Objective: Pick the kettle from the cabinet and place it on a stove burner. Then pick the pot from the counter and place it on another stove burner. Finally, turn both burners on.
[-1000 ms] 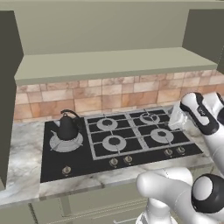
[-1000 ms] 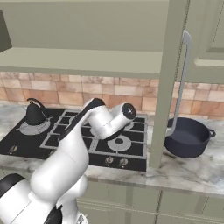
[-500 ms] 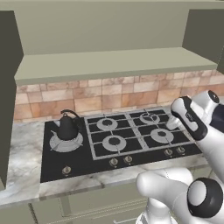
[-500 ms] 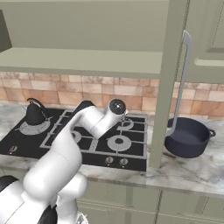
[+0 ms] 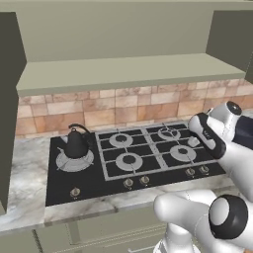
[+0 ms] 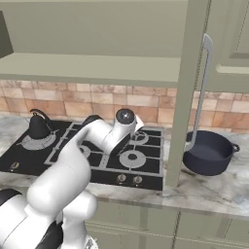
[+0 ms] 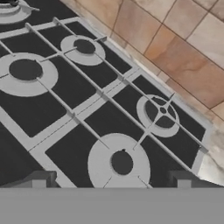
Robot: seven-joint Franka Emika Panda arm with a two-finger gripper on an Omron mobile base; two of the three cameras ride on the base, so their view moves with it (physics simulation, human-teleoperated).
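1. Where the scene begins at its left end, we see the kettle (image 5: 76,144) standing upright on the big round burner (image 5: 74,160) at the left of the black stove (image 5: 126,165); from the right base camera it sits in the same spot (image 6: 38,127).
2. Moving right, we find four smaller burners with grates in the middle of the stove, all bare, and a row of knobs (image 5: 136,182) along its front edge.
3. Further right, we see the tool (image 7: 111,177) hovering over the right-hand burners, its two tips spread as wide as they go and holding nothing; from the hand camera a small burner (image 7: 121,162) lies straight below between the tips.
4. Right of the stove, the cabinet door (image 6: 187,92) stands open edge-on, its long bar handle (image 6: 202,92) facing us.
5. At the far right, we see the pot (image 6: 210,152) resting on the marbled counter (image 6: 219,187), just past the door and well apart from the tool.
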